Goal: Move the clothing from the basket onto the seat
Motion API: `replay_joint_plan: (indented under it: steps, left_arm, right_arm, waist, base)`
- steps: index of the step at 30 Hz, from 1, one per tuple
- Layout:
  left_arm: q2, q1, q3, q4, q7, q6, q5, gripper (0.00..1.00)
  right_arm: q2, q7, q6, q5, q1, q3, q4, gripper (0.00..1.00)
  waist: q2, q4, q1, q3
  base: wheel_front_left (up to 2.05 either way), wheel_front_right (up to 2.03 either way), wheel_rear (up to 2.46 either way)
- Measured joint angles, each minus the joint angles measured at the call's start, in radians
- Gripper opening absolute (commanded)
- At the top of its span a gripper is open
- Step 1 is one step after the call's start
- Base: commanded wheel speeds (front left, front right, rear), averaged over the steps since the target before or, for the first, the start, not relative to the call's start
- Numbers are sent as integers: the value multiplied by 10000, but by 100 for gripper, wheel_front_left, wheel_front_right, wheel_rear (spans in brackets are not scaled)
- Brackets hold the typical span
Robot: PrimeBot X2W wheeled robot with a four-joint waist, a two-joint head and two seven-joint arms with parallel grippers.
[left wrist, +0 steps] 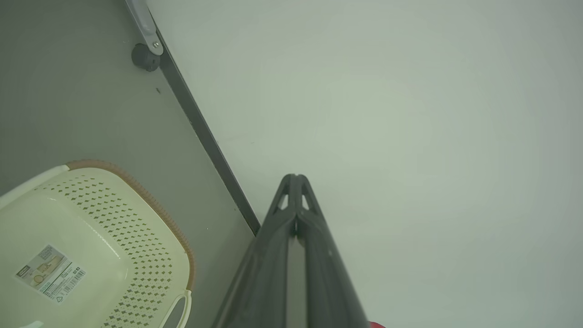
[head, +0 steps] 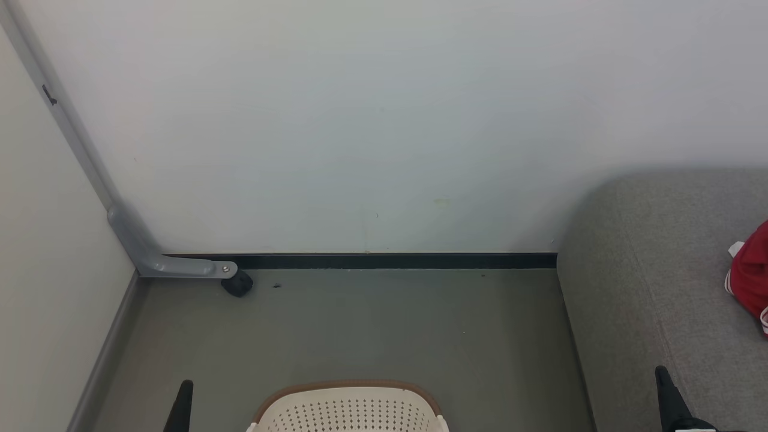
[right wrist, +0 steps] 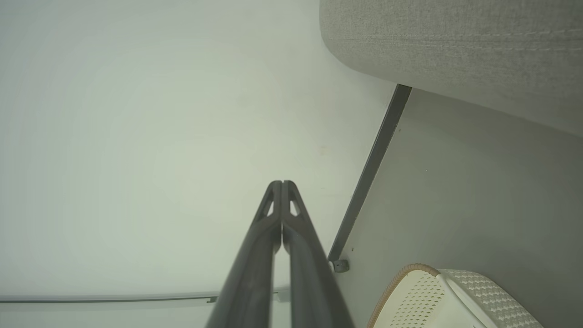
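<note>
The cream basket [head: 348, 411] with a brown rim stands on the floor at the bottom middle of the head view. In the left wrist view the basket [left wrist: 91, 246] shows a bare bottom with a paper label. Red clothing [head: 753, 276] with white trim lies on the grey seat [head: 648, 270] at the right edge. My left gripper [head: 185, 387] rises left of the basket, shut and holding nothing [left wrist: 295, 177]. My right gripper [head: 662, 373] stands over the seat's front, shut and holding nothing [right wrist: 282, 183]. The seat [right wrist: 455, 50] and basket [right wrist: 437, 300] also appear in the right wrist view.
A pale wall [head: 384, 120] stands close ahead with a dark skirting strip [head: 360, 261] along the grey floor [head: 360, 324]. At the left corner, a grey metal bracket [head: 150, 252] ends in a small black wheel [head: 237, 283].
</note>
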Motion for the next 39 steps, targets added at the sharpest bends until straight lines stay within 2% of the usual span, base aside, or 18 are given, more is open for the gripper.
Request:
replay_joint_plan:
  steps: [15, 39]
  left_arm:
    - [-33, -428, 366, 159, 525, -161, -1929, 0]
    - [-48, -532, 374, 178, 529, -165, -2109, 0]
  right_arm:
    - [2, 518, 86, 2063, -270, -445, 33, 0]
    - [2, 571, 100, 2088, -270, -472, 35, 0]
  waist:
    - [0, -41, 0, 0]
    - [0, -40, 0, 1]
  base:
    - [0, 0, 0]
    - [0, 0, 0]
